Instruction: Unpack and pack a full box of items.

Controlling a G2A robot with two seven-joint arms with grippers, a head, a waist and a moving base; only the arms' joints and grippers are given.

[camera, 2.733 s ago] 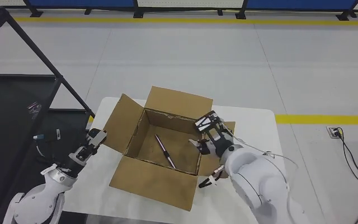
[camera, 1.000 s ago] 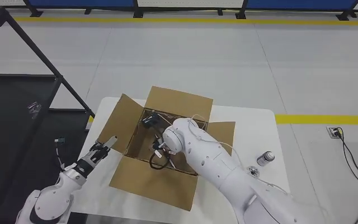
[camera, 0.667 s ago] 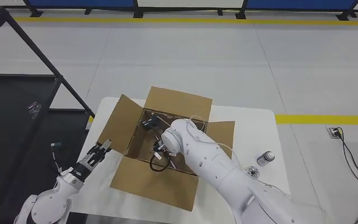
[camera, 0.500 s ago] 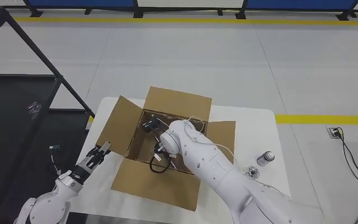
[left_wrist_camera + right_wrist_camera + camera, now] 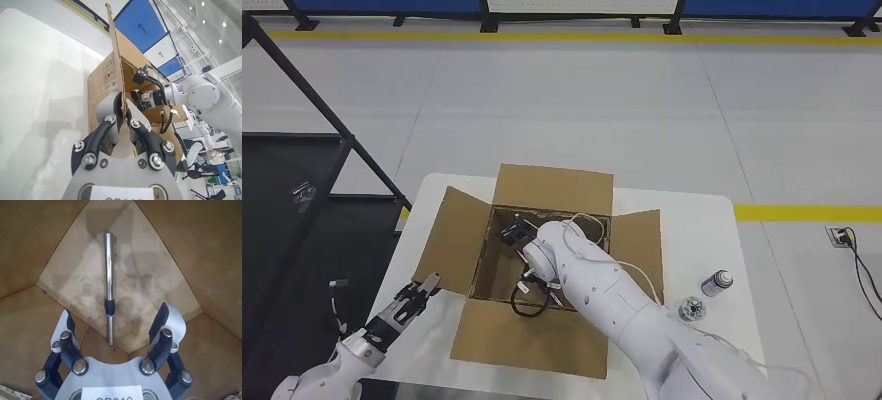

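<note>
Right wrist view, steel rod [image 5: 109, 275] lying in box [image 5: 189, 247]

1. The left arm [image 5: 367, 345] reaches forward and inward, with the wrist in line with the forearm.
2. The left gripper [image 5: 122, 106] is closed tight on the edge of a cardboard flap [image 5: 115, 56]. Both pads press the card, and the flap rises straight ahead of the fingertips.
3. The right arm [image 5: 587, 295] is bent, its white upper link angled inward and the forearm turned down.
4. The right gripper [image 5: 116, 313] slants downward with its fingers [image 5: 164, 317] spread wide, the pads well apart and touching nothing.
</note>
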